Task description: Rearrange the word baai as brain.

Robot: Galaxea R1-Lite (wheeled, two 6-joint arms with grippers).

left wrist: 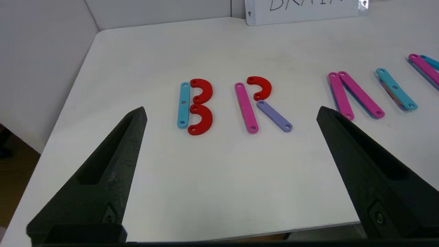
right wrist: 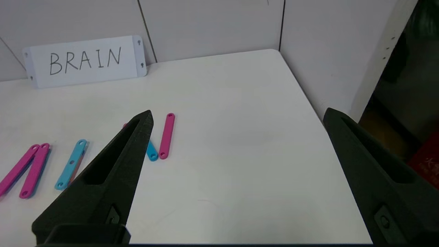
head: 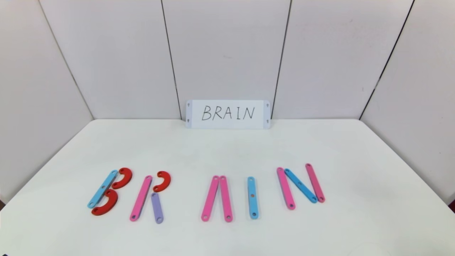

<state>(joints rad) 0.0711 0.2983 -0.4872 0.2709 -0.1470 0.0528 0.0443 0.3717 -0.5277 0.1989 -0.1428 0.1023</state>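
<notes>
Five strip letters lie in a row on the white table [head: 227, 153]. The B has a blue strip [head: 102, 188] and two red curves [head: 122, 177]. The R has a pink strip [head: 141, 198], a red curve [head: 162, 181] and a purple strip [head: 156, 207]. Two pink strips [head: 217, 198] lean together at the top as an A. One blue strip [head: 252, 197] is the I. The N [head: 300, 185] is pink, blue, pink. My left gripper [left wrist: 231, 111] is open and empty, back from the B [left wrist: 195, 104] and R [left wrist: 260, 104]. My right gripper [right wrist: 238, 112] is open and empty, to the right of the N [right wrist: 166, 135].
A white card [head: 228, 113] handwritten BRAIN stands against the back wall; it also shows in the right wrist view [right wrist: 85, 61]. White wall panels close the table's back and sides. The table's front edge [left wrist: 240, 233] is just below the left gripper.
</notes>
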